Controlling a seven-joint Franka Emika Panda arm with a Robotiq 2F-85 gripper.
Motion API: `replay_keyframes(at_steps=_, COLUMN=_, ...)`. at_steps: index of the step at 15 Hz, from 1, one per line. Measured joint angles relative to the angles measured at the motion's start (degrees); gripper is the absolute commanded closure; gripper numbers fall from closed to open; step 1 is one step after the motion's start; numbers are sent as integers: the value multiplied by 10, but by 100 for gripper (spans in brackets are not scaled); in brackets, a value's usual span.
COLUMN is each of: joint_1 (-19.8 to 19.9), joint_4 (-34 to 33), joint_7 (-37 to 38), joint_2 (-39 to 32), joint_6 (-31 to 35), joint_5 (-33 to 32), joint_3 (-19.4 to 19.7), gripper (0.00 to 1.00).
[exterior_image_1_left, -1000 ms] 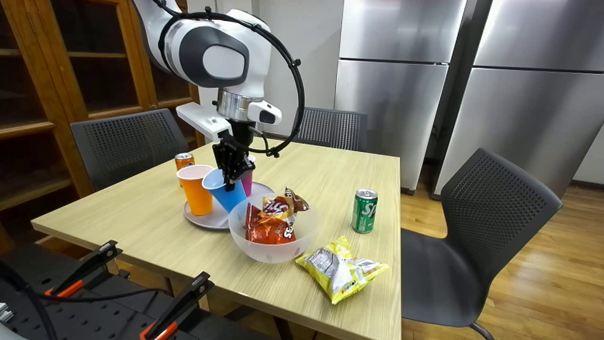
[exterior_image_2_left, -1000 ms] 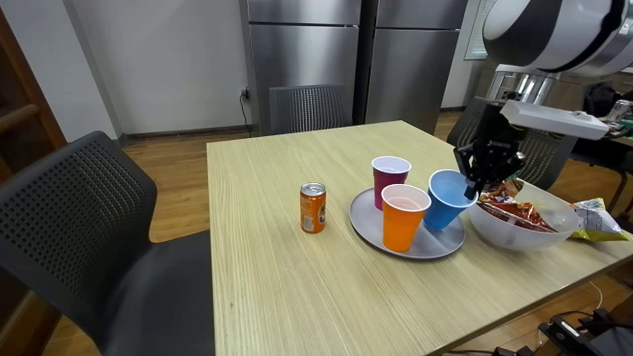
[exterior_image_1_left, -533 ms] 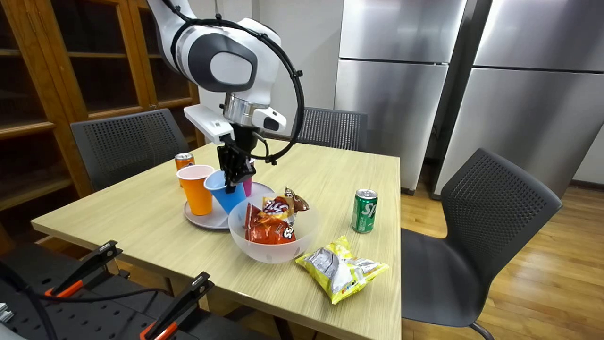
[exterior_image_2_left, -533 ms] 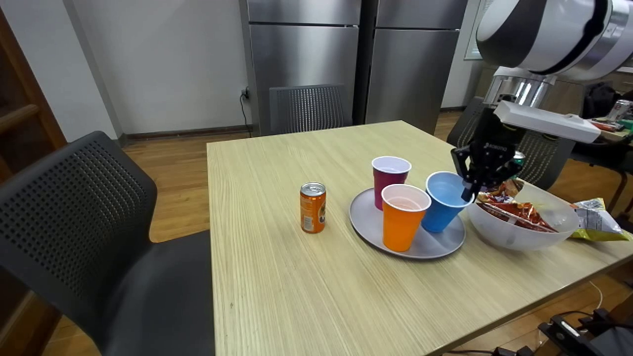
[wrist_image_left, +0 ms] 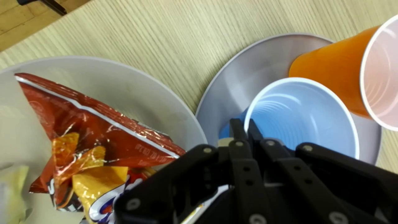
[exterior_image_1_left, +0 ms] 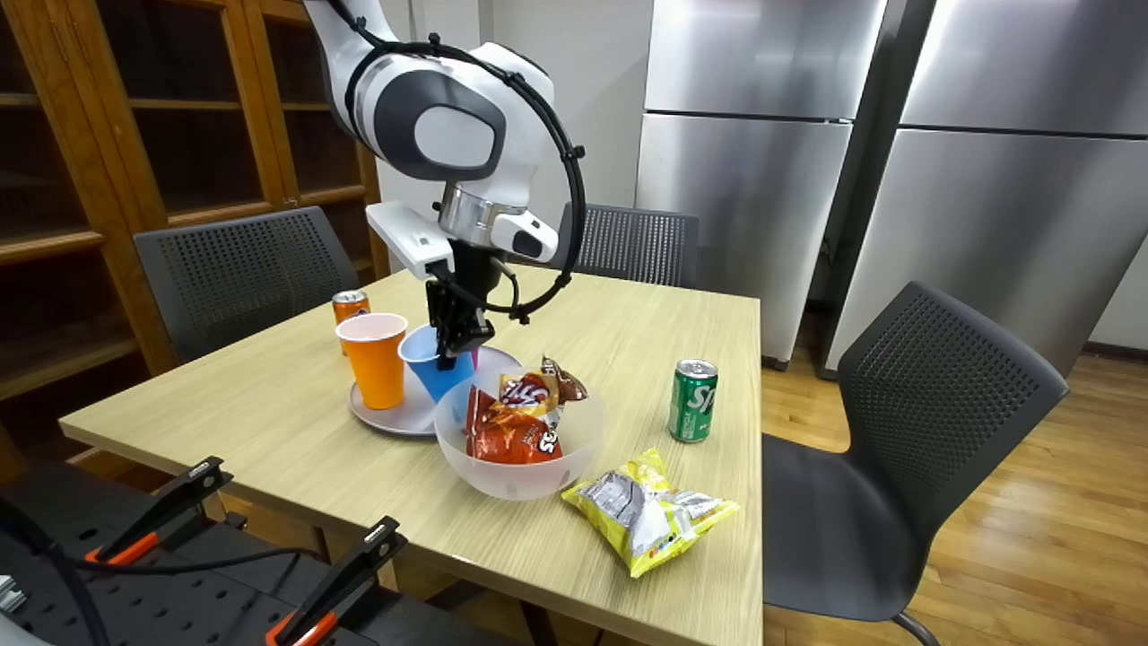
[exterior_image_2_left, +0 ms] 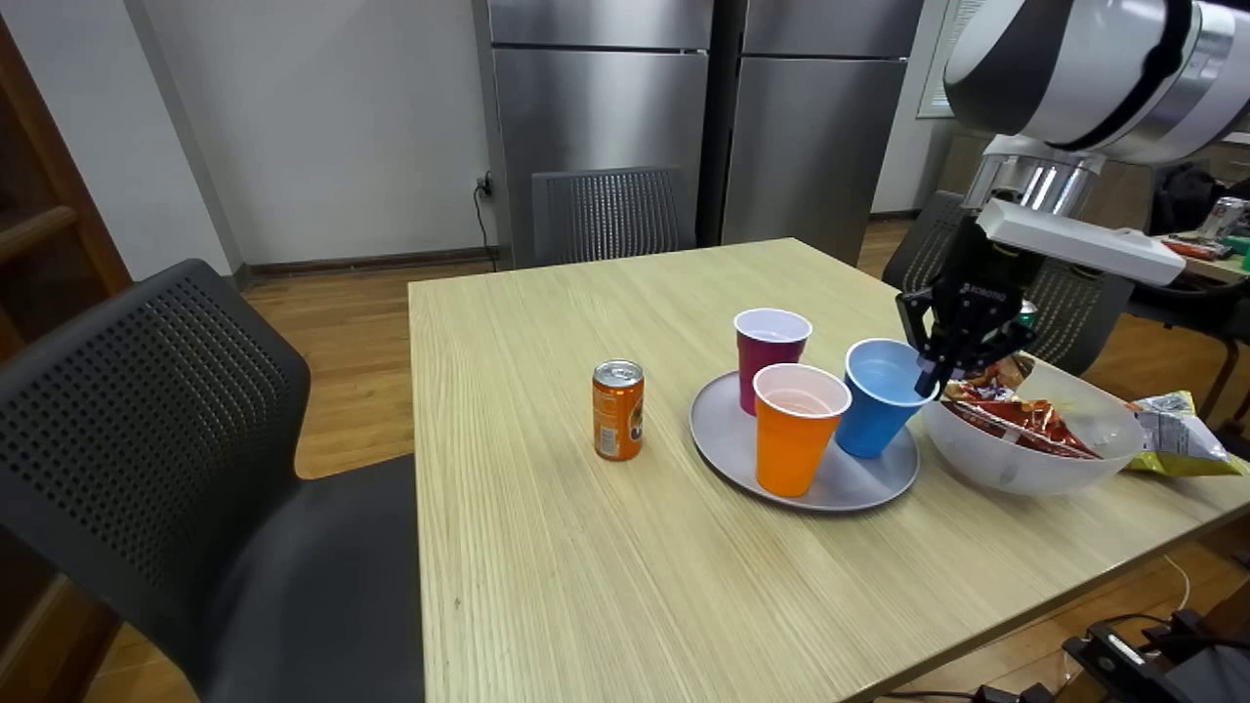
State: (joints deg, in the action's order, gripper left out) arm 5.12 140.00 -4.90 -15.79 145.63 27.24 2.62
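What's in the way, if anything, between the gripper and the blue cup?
Nothing visible: the gripper pinches the blue cup by its rim. The orange cup and the bowl stand close on either side of it, but not in between.

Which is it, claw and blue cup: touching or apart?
Touching. The wrist view shows it: the claw pinches the blue cup by its rim, gripping from inside and outside.
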Motion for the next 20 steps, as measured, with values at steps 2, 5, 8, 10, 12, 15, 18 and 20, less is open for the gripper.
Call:
replay_keyframes(at_steps=2, joint_1=2, joint_4=-3, joint_7=4, joint_2=-3, joint_6=-2, joint_5=5, joint_3=0, gripper=99)
replay_keyframes(at_steps=5, joint_1=3, joint_4=-8, joint_7=14, joint_2=-9, joint_6=-11, joint_5=12, joint_3=0, gripper=99)
replay_keyframes(at_steps=8, joint_1=4, joint_4=-15, joint_7=17, joint_2=-13, joint_6=-25, joint_5=29, joint_3=0, gripper=99)
replay_keyframes(at_steps=10, joint_1=6, joint_4=-19, joint_7=17, joint_2=-16, joint_6=-30, joint_5=40, joint_3=0, gripper=99)
replay_keyframes(at_steps=12, joint_1=9, joint_4=-23, joint_7=18, joint_2=-20, joint_6=-34, joint_5=49, joint_3=0, gripper=99)
replay_keyframes(at_steps=15, joint_1=15, joint_4=-29, joint_7=21, joint_2=-24, joint_6=-42, joint_5=60, joint_3=0, gripper=99)
replay_keyframes(at_steps=18, joint_1=20, joint_4=-34, joint_7=25, joint_2=-28, joint_6=-50, joint_5=72, joint_3=0, gripper=99)
replay_keyframes(at_steps=20, joint_1=23, joint_4=-38, joint_7=28, joint_2=-31, joint_6=-55, joint_5=77, joint_3=0, gripper=99)
